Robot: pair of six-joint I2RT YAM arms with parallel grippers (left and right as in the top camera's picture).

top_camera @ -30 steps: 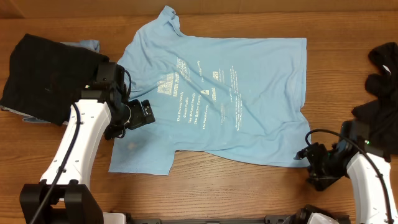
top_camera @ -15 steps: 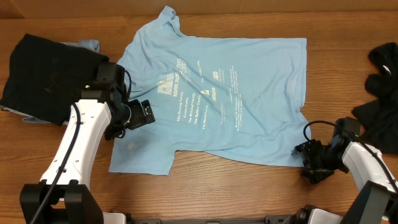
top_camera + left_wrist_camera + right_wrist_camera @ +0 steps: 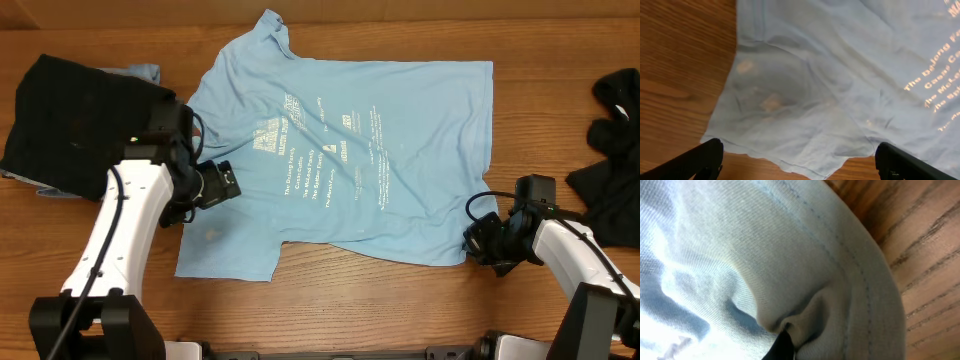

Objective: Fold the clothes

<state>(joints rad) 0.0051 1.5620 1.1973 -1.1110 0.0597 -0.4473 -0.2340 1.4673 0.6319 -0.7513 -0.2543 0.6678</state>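
My two arms at the light blue T-shirt (image 3: pixel 400 150), which lies spread print-up in the middle of the wooden table (image 3: pixel 350 300).

At the far left a black garment (image 3: pixel 70 110) lies in a heap, just beside the shirt's sleeve. My left gripper (image 3: pixel 225 183) hangs over that sleeve side of the shirt, jaws spread wide, with one fingertip (image 3: pixel 705 157) over bare wood and the other over blue cloth, holding nothing. The white lettering runs across the chest. My right gripper (image 3: pixel 478 240) is pressed to the shirt's lower right corner. From the wrist I see only puckered cloth and the stitched hem, pinched between the closed jaws. More black clothes (image 3: pixel 615 130) sit at the right edge.
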